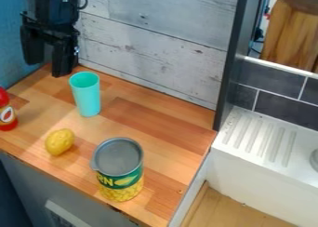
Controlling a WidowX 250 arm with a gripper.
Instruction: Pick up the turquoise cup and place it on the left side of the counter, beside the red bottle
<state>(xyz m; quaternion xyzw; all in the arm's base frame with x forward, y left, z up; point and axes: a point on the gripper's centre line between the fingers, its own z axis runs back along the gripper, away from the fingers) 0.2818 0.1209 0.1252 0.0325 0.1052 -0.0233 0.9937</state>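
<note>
At the upper left, the gripper (48,65) hangs near the back corner of the wooden counter, its two fingers apart and nothing between them. The nearest thing is an upright turquoise cup (88,96), in front of it and to the right, not touching. A yellow lemon-like object (59,142) lies on the left front part of the counter. To its right stands a large corn can (118,169) with a grey top and a green and yellow label. Part of a red bottle (5,113) shows at the left edge.
The wooden counter (158,123) ends at a front edge and a right edge. A whitewashed plank wall (155,40) rises behind it, with a dark upright panel (235,58) at its right end. Farther right is a white ridged sink drainboard (258,140), below dark tiles (286,107).
</note>
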